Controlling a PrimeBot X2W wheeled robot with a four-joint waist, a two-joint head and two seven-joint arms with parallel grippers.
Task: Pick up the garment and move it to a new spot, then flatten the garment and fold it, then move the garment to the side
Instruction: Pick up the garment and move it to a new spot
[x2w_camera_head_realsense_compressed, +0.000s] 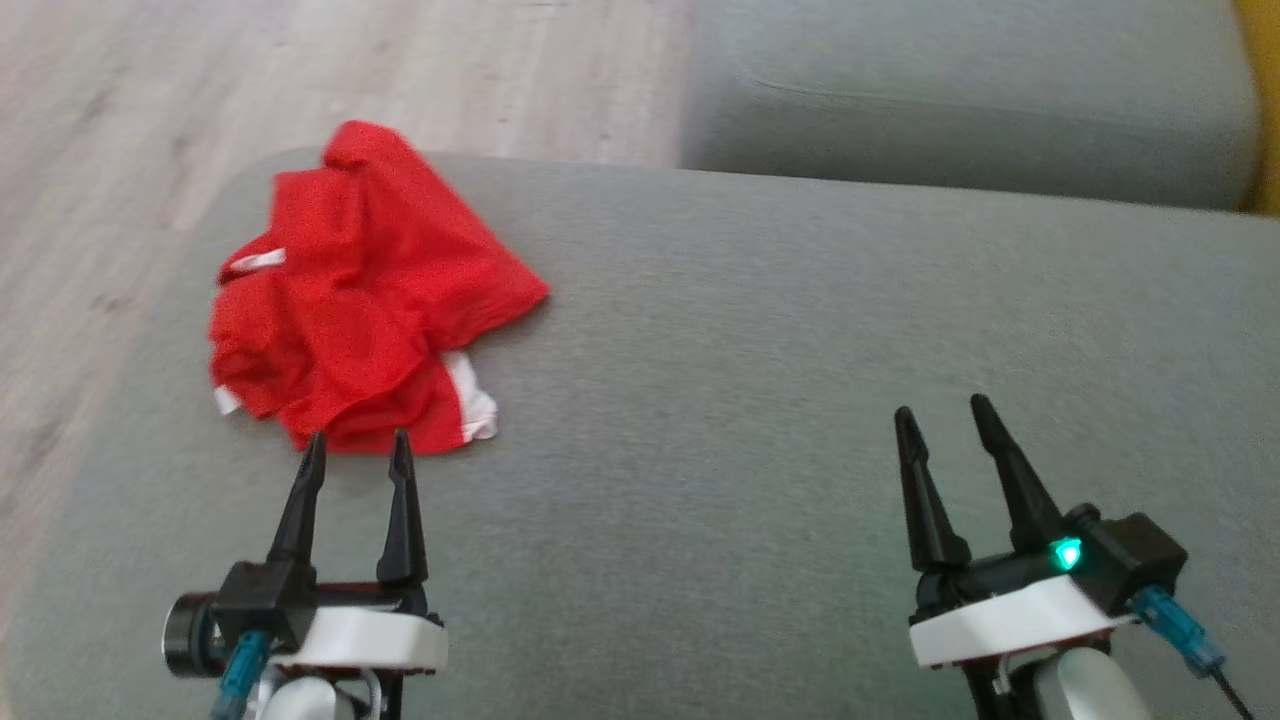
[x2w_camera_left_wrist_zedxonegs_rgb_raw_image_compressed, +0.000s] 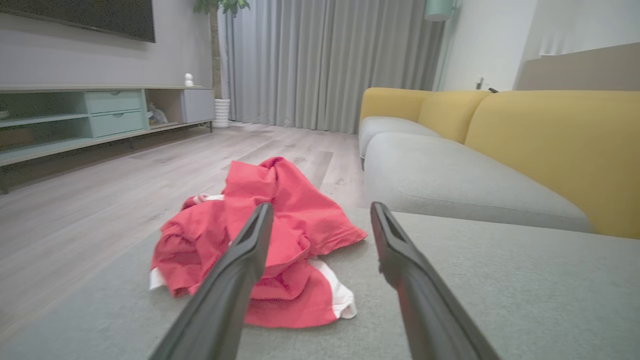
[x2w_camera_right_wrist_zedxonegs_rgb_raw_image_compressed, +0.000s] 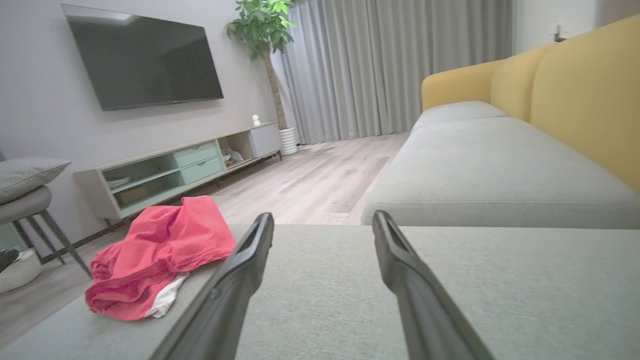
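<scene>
Facing a crumpled red garment (x2w_camera_head_realsense_compressed: 365, 290) with white trim, heaped roughly lengthwise away on grey cushion (x2w_camera_head_realsense_compressed: 750, 400), one corner pointing right; left gripper (x2w_camera_head_realsense_compressed: 360, 437) and right gripper (x2w_camera_head_realsense_compressed: 940, 405) spread wide, empty.

Crumpled matt red cloth garment (x2w_camera_head_realsense_compressed: 360, 300), grey woven fabric cushion (x2w_camera_head_realsense_compressed: 760, 420), pale wood-grain floor (x2w_camera_head_realsense_compressed: 120, 120), matt black fingers (x2w_camera_head_realsense_compressed: 405, 510)

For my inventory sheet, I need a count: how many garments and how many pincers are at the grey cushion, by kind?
Red garment: 1
Pincers: 2 (left pincer, right pincer, both open)
Total: 3
</scene>
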